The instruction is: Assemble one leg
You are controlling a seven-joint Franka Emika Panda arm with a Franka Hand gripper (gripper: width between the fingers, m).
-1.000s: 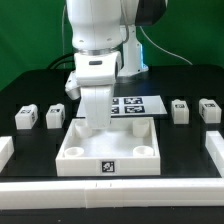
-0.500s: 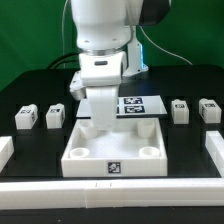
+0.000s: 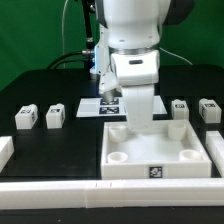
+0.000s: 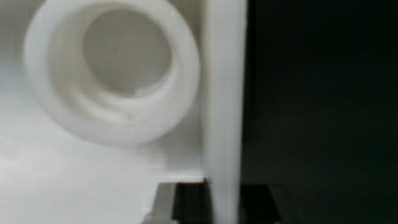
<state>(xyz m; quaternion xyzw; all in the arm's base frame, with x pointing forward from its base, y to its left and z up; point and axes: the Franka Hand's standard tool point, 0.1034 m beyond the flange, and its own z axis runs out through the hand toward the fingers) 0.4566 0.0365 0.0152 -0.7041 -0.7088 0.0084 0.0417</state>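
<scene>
Four small white legs with tags stand on the black table: two on the exterior view's left [image 3: 26,117] [image 3: 55,116] and two on the right [image 3: 180,109] [image 3: 208,109]. My gripper [image 3: 133,122] is not on any leg. It is shut on the back wall of the large white tray-like piece [image 3: 125,168], which has round corner sockets. In the wrist view the thin white wall [image 4: 226,100] runs between my dark fingers [image 4: 187,205], with one round socket [image 4: 116,80] beside it.
The marker board [image 3: 108,104] lies behind the tray-like piece, partly hidden by my arm. White rails run along the table's front [image 3: 50,186] and at both sides [image 3: 5,150] [image 3: 216,148]. Cables hang at the back.
My gripper has dragged the tray-like piece toward the exterior view's right, and it now sits closer to the right-hand rail. The four legs have not moved.
</scene>
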